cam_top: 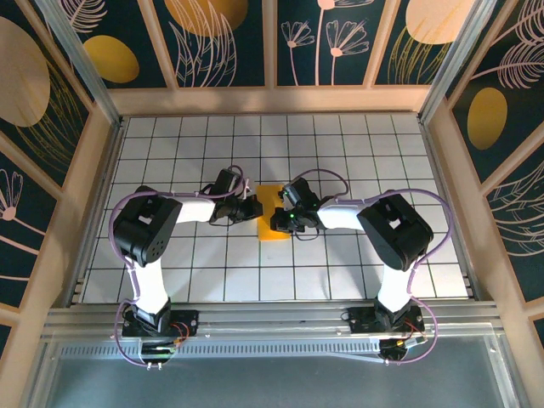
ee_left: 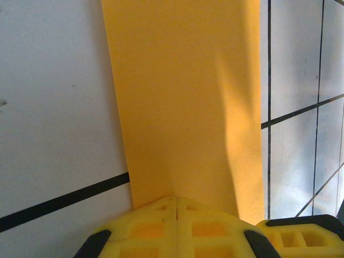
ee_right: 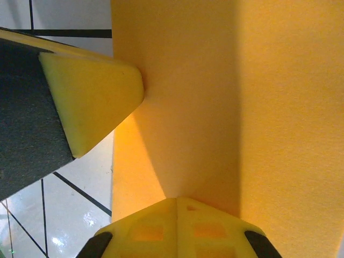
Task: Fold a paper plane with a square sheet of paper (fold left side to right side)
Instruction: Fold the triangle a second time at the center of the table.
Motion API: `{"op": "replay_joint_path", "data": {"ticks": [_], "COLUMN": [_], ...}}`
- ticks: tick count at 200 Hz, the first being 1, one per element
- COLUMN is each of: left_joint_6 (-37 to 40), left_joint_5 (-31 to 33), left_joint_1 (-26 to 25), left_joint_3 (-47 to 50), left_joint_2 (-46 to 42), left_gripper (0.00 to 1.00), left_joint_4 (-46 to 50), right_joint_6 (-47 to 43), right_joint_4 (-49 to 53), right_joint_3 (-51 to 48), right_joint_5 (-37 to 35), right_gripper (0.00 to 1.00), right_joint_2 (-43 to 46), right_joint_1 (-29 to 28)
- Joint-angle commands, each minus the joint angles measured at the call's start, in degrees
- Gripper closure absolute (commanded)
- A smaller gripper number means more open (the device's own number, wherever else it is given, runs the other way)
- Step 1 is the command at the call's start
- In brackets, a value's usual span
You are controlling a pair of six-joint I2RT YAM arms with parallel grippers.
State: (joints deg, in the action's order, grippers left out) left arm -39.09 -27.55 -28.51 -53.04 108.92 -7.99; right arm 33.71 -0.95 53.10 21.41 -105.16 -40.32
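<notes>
The folded square sheet of paper (ee_left: pixel 183 97) is pinned under the left gripper (ee_left: pixel 176 204) and right gripper (ee_right: pixel 176 207), both pressed together; a firm creasing stroke seems called for.

You see both arms reaching inward, elbows bent outward. The left gripper (cam_top: pixel 249 207) and right gripper (cam_top: pixel 281 218) face each other, tips close, jaws pressed together.

Narrow orange square sheet of paper (cam_top: pixel 267 200) lies on gridded table (cam_top: pixel 340 144) between left gripper (cam_top: pixel 252 206) and right gripper (cam_top: pixel 281 218), both overlapping its edges.
</notes>
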Motion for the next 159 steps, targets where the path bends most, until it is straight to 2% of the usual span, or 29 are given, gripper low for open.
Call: {"op": "replay_joint_path", "data": {"ticks": [1,39,61,103,135,159], "left_joint_6": [1.0,1.6,1.7,1.8,2.1,2.0], "left_joint_5": [1.7,1.4,1.5,1.6,1.7,1.8], "left_joint_1": [-0.8,-1.6,-1.9,-2.1,-2.1,-2.1], "left_joint_3": [0.5,0.6,0.5,0.0,-0.2,-0.2], "left_joint_2": [1.7,2.1,2.3,2.6,3.0,3.0], "left_gripper": [0.96,0.97,0.97,0.98,0.98,0.98], "left_joint_4": [2.4,3.0,3.0,3.2,3.4,3.3], "right_joint_6": [1.4,2.4,1.5,1.7,3.7,4.5], "right_joint_4": [3.7,1.7,3.1,3.1,0.9,0.2], "right_joint_3": [-0.6,-3.5,-6.8,-11.1,-12.5,-12.5], "right_joint_5": [2.3,4.0,4.7,7.0,10.2,10.9], "right_gripper": [0.86,0.67,0.62,0.6,0.7,0.71], "right_joint_2": [2.1,9.3,11.2,12.1,11.3,10.1], "right_joint_1": [0.7,4.6,7.1,8.7,8.7,8.2]}}
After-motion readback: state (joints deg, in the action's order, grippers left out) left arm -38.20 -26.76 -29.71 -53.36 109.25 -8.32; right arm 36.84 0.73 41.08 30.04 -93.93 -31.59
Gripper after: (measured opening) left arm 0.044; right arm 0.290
